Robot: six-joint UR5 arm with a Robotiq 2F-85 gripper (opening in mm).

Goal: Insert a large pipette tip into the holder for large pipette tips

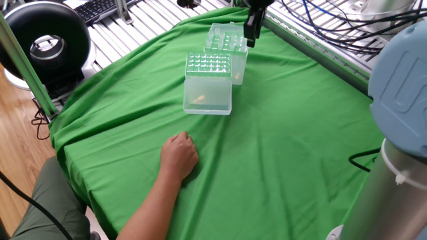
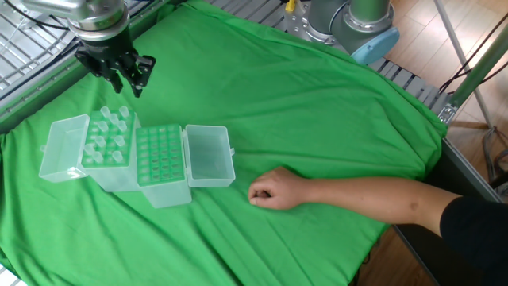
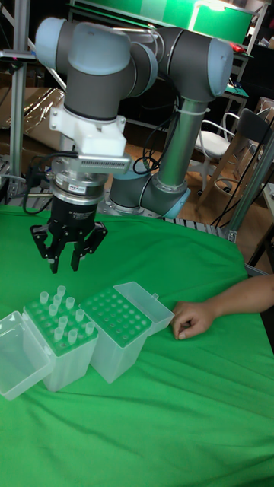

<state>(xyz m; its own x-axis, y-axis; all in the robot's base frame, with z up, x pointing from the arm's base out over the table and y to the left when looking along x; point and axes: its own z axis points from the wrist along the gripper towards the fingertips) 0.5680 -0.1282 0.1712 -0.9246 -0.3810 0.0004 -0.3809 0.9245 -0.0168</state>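
Currently, scene as labelled lines:
Holder for large pipette tips [image 3: 116,332]: taller translucent box on the green cloth [image 2: 317,119], greenish grid top, holes look empty; clear hinged lid [image 2: 209,156] swung open and hanging off the side toward the person's hand.
Holder position: near the table's far edge in one fixed view, touching or just beside the shorter box; cannot tell which.
Shorter box [image 3: 62,340]: translucent, grid top with several clear pipette tips [image 3: 59,308] standing upright in it; its own lid [image 2: 64,148] is open on the side away from the holder.
Gripper [image 3: 67,253]: two-finger, pointing down, hanging above the cloth behind the shorter box, apart from both boxes.
Jaws: spread apart in the tall fixed view, nothing seen between the fingers.
Gripper in the other fixed view [image 2: 120,71]: just beyond the tip-filled box, above bare cloth.
Gripper in one fixed view [image 1: 251,28]: dark fingers over the far corner of the boxes, partly cut off by the frame top.
Arm [image 3: 114,61]: grey UR5 links with pale blue caps, white mount above the gripper, base behind the table.
Person's hand [image 2: 274,190]: loose fist resting on the cloth, near the holder's open lid but not touching it; bare forearm running off toward the table edge.
Cloth: green, wrinkled, covers the whole table top.
Background: keyboard [image 1: 100,9] and a black round device [image 1: 43,41] beyond the cloth in one fixed view; cables [image 1: 320,27] over metal rails to the side.
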